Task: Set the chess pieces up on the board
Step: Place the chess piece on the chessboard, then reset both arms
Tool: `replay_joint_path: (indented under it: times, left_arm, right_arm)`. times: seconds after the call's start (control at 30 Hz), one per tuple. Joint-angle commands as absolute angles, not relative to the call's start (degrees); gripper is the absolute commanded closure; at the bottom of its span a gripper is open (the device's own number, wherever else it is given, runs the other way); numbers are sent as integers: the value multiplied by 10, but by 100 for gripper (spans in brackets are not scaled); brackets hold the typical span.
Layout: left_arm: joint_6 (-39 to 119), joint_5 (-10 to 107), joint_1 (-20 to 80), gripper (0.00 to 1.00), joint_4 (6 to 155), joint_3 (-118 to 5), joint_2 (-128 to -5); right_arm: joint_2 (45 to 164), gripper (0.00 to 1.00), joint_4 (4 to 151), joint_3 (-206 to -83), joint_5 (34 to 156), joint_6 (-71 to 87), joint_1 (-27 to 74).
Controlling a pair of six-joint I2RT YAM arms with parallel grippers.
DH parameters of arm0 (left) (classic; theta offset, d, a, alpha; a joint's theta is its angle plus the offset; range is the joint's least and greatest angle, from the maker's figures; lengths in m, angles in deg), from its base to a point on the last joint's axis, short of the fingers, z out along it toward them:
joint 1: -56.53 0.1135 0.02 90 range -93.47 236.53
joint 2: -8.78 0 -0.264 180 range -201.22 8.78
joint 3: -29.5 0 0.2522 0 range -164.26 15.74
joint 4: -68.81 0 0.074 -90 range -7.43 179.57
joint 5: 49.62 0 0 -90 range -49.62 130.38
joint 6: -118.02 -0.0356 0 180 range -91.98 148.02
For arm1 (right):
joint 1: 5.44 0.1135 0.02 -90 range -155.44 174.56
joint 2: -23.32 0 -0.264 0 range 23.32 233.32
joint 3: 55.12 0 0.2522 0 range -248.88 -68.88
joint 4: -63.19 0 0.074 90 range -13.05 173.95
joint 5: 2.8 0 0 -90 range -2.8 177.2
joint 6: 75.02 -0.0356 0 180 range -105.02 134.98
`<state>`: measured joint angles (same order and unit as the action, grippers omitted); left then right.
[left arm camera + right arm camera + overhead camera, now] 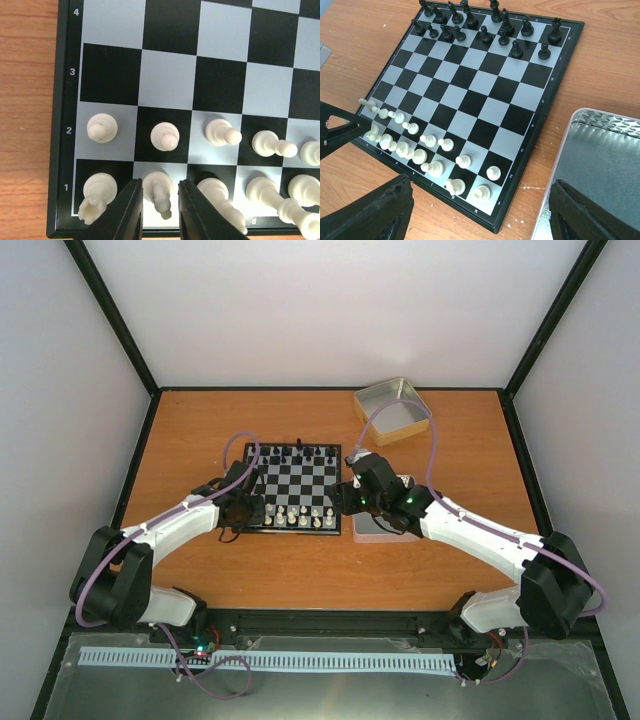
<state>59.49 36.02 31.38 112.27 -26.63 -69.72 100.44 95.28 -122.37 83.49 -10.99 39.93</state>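
Orange-brown wood surface (pixel 300 575) carries the board (pixel 300 480), black & silver-grey checks w/ a black border, sitting mid-surface btwn the two arms. White pieces (pixel 427 140) fill the board's two near rows: a line of pawns on row 2, taller ones behind them on row 1. Black pieces (pixel 470 22) crowd the two far rows, a few slightly out of line.

Left arm (pixel 175 523) reaches to the board's near-left corner. Left jaws hang low over row 1, one on each side of a tall white piece (pixel 159 192) that stands on the 2nd square from the corner, right next to the corner rook (pixel 97 192). They're parted only a little. A sliver of board shows btwn that piece & the right-hand jaw, so there's no squeeze on it. Can't tell if the other jaw touches it.

Right arm (pixel 470 530) lies off the board's right edge, over a shallow metal tin (pixel 600 165) that sits just beside the board. Right jaws gape wide w/ nothing held btwn them. A 2nd tin (pixel 392 410) sits well apart, near the back edge of the surface, just right of centre.
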Motion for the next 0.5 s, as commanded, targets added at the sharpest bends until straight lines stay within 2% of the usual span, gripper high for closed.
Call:
replay_joint_path:
  times: [0.0,0.33,0.4,0.47]
  left_arm:
    - [588,363,311,76,1137,-286,-695]
    - [595,367,311,59,1213,-364,-612]
    - [591,358,311,53,1227,-385,-582]
    - [581,348,311,48,1235,-399,-544]
  right_arm:
    - [988,26,955,-1219,822,-115,398]
    - [948,26,1014,-1239,763,-143,397]
    - [927,23,1053,-1248,721,-151,397]
    - [894,16,1092,-1250,671,-162,397]
